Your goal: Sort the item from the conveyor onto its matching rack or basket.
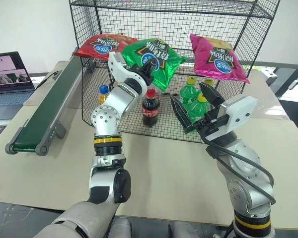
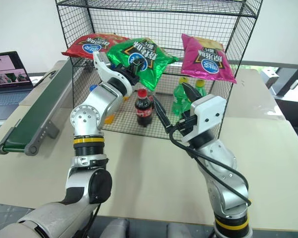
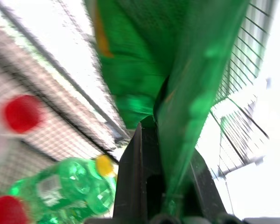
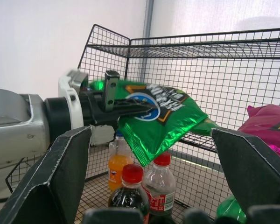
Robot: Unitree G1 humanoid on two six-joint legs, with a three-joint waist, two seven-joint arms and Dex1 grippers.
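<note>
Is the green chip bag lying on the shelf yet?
Not fully. The left claw is pinched shut on the green bag at the rack.

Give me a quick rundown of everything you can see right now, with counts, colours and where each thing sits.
green crisp bag: one, at the rack's middle shelf, pinched by the left gripper
red bag: one, shelf, left
pink bag: one, shelf, right
rack: one, black wire, table back
cola bottles: two, one dark, one clearer, red caps, rack bottom
green bottles: at least two, yellow caps, rack bottom
orange bottle: one, blue cap
conveyor: one, green belt, left
laptop: one, far left
left gripper: shut on bag
right gripper: open, empty
</note>
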